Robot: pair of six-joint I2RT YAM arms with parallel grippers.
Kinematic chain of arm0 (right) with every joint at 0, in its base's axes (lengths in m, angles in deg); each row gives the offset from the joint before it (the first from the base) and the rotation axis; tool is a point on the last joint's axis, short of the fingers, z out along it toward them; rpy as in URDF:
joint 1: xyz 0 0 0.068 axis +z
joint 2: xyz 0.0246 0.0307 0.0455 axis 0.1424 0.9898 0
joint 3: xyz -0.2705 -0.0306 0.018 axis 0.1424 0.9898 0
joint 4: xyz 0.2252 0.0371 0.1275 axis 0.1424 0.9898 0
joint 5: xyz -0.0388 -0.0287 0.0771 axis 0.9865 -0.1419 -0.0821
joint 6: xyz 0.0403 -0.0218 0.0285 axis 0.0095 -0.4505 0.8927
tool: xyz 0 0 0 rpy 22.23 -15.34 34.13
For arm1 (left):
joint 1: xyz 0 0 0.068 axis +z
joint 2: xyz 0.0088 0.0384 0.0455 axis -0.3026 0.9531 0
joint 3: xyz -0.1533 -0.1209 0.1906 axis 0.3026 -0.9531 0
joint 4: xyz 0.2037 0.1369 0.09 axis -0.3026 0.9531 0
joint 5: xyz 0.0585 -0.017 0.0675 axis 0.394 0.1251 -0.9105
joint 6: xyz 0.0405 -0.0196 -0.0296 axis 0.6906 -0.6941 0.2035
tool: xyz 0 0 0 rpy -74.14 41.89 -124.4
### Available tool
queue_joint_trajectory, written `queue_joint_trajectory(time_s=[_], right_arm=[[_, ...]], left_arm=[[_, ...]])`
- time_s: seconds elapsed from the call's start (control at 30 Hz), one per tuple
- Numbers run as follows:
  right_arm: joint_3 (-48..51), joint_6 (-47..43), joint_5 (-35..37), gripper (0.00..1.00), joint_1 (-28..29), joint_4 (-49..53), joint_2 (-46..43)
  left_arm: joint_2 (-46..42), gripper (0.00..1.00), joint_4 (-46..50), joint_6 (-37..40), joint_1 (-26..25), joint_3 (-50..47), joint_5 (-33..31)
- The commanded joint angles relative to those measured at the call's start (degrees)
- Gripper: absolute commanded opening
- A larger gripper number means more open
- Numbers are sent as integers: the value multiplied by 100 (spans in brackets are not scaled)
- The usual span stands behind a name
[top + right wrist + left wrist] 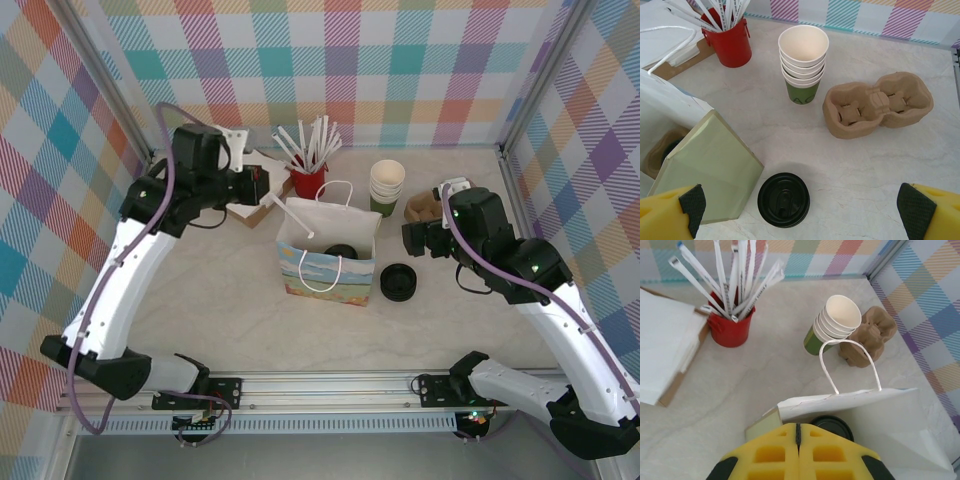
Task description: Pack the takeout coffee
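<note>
Paper bag (327, 272) is being packed: left gripper (798, 432) pinched shut, right gripper (802, 207) spread wide; rim mustn't be crushed.

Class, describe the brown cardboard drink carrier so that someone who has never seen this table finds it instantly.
Find the white paper bag standing mid-table, then look behind it to the right, to the stack of green paper cups. The drink carrier lies just right of that stack. It is brown moulded pulp, low and two-lobed.
</note>
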Motion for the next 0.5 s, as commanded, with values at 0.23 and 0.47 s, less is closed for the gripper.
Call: queue_joint_trajectory(time_s=[0.23,0.47], right_arm=[[37,14,51,100,-13,-80,27],[80,24,42,100,-13,-53,18]], left_arm=[[47,0,488,882,-461,442,-419],[510,1,405,914,-826,440,-479]])
